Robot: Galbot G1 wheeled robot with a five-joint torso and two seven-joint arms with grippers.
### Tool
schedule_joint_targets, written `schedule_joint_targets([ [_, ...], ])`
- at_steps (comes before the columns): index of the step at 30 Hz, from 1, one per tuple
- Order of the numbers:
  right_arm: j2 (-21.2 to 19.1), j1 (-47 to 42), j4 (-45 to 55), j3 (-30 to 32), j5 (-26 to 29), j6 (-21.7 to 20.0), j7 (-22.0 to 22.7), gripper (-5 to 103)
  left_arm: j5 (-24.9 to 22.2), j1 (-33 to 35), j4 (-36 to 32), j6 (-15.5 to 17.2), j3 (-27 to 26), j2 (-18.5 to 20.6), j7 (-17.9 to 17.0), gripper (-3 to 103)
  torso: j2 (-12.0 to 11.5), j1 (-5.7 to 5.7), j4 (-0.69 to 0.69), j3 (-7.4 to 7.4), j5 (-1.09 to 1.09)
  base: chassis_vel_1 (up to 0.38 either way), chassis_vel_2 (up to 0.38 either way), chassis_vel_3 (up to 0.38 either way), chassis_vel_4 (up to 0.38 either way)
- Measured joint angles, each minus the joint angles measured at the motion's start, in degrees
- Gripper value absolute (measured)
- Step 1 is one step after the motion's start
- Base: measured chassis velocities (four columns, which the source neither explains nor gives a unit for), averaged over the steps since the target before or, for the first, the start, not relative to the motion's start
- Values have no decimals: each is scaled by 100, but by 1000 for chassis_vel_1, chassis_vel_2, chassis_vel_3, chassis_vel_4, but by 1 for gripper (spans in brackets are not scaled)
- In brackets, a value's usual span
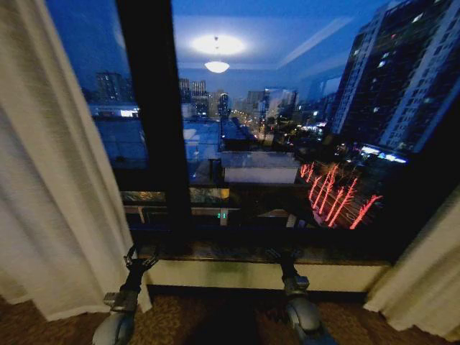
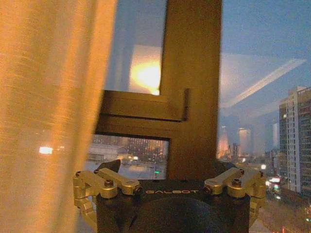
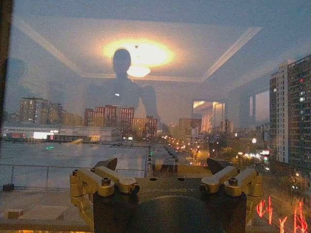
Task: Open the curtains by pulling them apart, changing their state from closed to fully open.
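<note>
**Item: window bay, curtains drawn aside**

- Landmark: dark window mullion, upright, dividing the glass.
- Left curtain panel: sheer, off-white, pleated, gathered just to the left of the mullion and reaching the carpet. In the left wrist view the same fabric hangs beside the mullion, apart from it.
- Right curtain panel: bunched far to the right of the mullion, at the window's lower corner.
- Glass between the panels: bare, with night city and a reflected ceiling lamp.
- Window sill: runs below the mullion's foot.
- Left tool: raised to the sill just left of the mullion's base, close beside the left panel's edge. Fingers spread, holding nothing.
- Right tool: at the sill, right of the mullion, well apart from the right panel. Fingers spread, holding nothing.

**Condition:** judged open or nearly so; both panels stand clear of the middle glass.

**Risks noted:**
- The left tool sits near the sheer fabric; a sideways move could snag a pleat on its spread fingers and drag the panel back toward the mullion.
- Either tool is near the sill and glass; a forward reach could strike them.
- Loose gathered fabric may drift inward if not pushed fully aside.
</note>
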Motion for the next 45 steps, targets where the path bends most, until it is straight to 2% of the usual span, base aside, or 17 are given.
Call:
schedule_joint_targets([
  [18, 0, 0, 1, -1, 0, 0, 0, 100, 0, 0, 0, 0, -2, 1, -2, 100, 0, 0, 2, -1, -4, 314, 314, -306, -333],
  [25, -2, 0, 0, 2, 0, 0, 2, 100, 0, 0, 0, 0, 2, -1, -1, 100, 0, 0, -1, 0, 3, 38, 14, -18, -18],
  [34, -1, 0, 0, 4, 0, 0, 2, 100, 0, 0, 0, 0, 3, -1, 1, 100, 0, -1, 0, 0, -5, -28, -20, 23, 18],
  [45, 0, 0, 1, 1, 0, 0, 1, 100, 0, 0, 0, 0, 1, 0, 1, 100, 0, 0, 0, 0, -2, -27, -26, 14, 26],
])
